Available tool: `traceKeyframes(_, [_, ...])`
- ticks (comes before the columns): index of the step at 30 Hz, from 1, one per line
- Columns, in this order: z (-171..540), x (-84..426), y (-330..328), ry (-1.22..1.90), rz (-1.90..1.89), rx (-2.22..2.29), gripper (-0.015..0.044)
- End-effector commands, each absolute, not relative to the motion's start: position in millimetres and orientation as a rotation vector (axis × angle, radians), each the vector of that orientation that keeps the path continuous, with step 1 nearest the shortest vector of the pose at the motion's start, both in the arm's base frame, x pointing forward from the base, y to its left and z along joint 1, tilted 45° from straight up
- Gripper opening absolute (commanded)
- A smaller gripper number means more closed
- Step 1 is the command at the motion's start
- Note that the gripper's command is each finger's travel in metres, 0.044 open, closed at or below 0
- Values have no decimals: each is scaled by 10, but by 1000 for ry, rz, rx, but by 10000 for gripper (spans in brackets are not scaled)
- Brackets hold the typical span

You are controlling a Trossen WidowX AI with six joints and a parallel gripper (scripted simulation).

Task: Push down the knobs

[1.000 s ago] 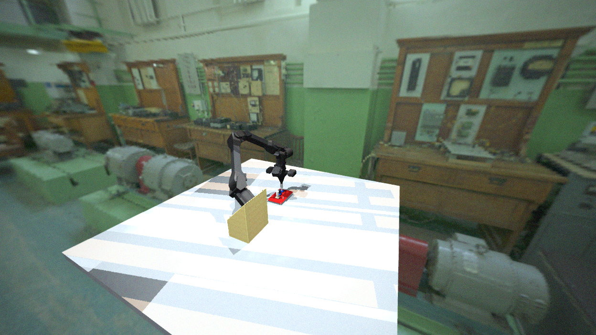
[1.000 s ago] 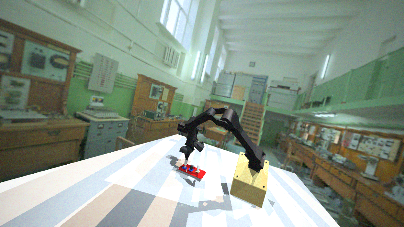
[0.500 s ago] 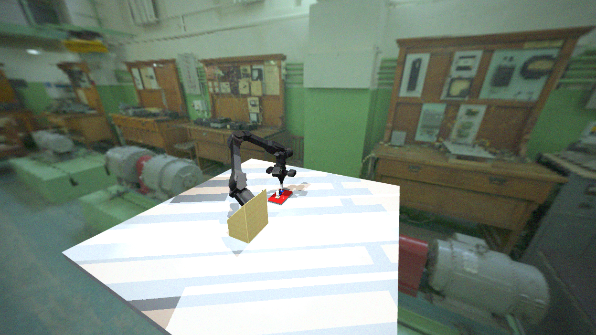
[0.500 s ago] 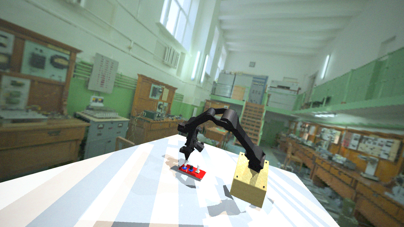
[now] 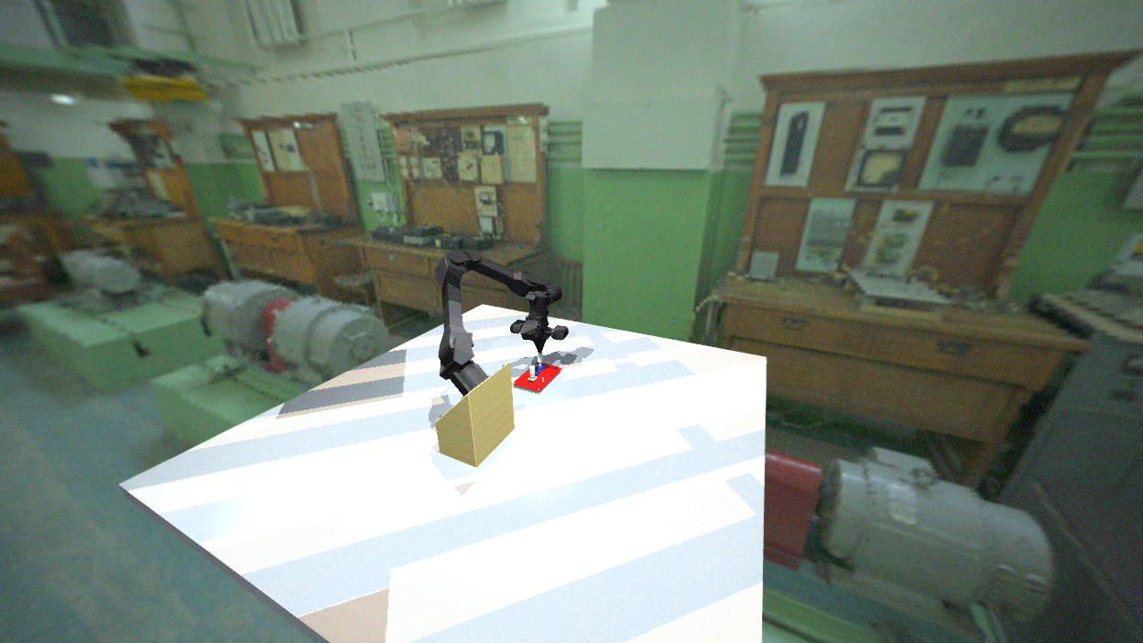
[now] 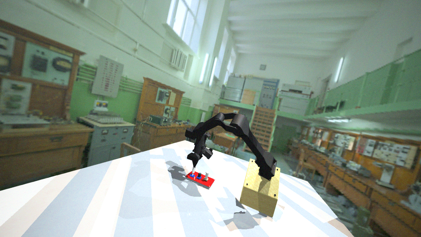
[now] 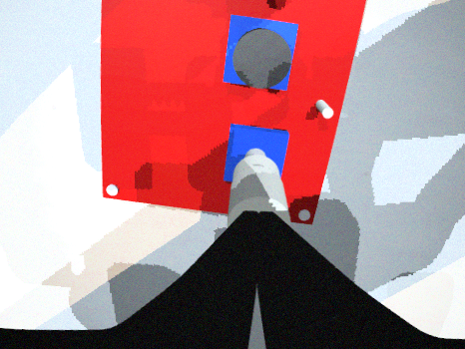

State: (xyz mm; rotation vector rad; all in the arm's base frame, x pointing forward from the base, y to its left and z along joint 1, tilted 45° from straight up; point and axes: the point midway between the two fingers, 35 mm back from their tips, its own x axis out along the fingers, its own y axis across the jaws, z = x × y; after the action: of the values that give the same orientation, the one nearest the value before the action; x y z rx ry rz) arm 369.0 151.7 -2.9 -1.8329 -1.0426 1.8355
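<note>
The red circuit board (image 5: 537,386) (image 6: 208,183) (image 7: 160,100) stands on the table. At its far end from the arm's base, a pale grey knob (image 6: 193,169) (image 7: 256,186) stands upright over a blue potentiometer (image 6: 192,176) (image 7: 244,142); a narrower part shows between them. My gripper (image 5: 539,350) (image 6: 194,166) (image 7: 256,225) is shut, its tips at the top of this knob and hiding that top; contact is not clear. A black knob (image 6: 199,174) (image 7: 261,57) sits over the middle blue potentiometer. A tall white knob (image 5: 533,370) (image 6: 206,174) stands on a pale potentiometer, outside the wrist view.
A thin white peg (image 7: 324,109) stands near the board's edge beside the potentiometers. The wooden base block (image 5: 484,423) (image 6: 255,200) carries the arm at the other side of the board. Shadows and light bands cross the table (image 5: 607,511) (image 6: 164,212).
</note>
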Motion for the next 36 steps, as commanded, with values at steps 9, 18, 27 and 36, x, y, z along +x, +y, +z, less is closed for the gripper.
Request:
traceKeyframes(9, [-123, 3677, 1645, -1066, 1841, -1832, 0])
traceKeyframes(18, [-125, 3677, 1647, -1066, 1841, -1832, 0])
traceKeyframes(27, [-149, 3672, 1670, -1066, 1841, -1832, 0])
traceKeyframes(36, [-163, 3670, 1685, -1066, 1841, -1832, 0])
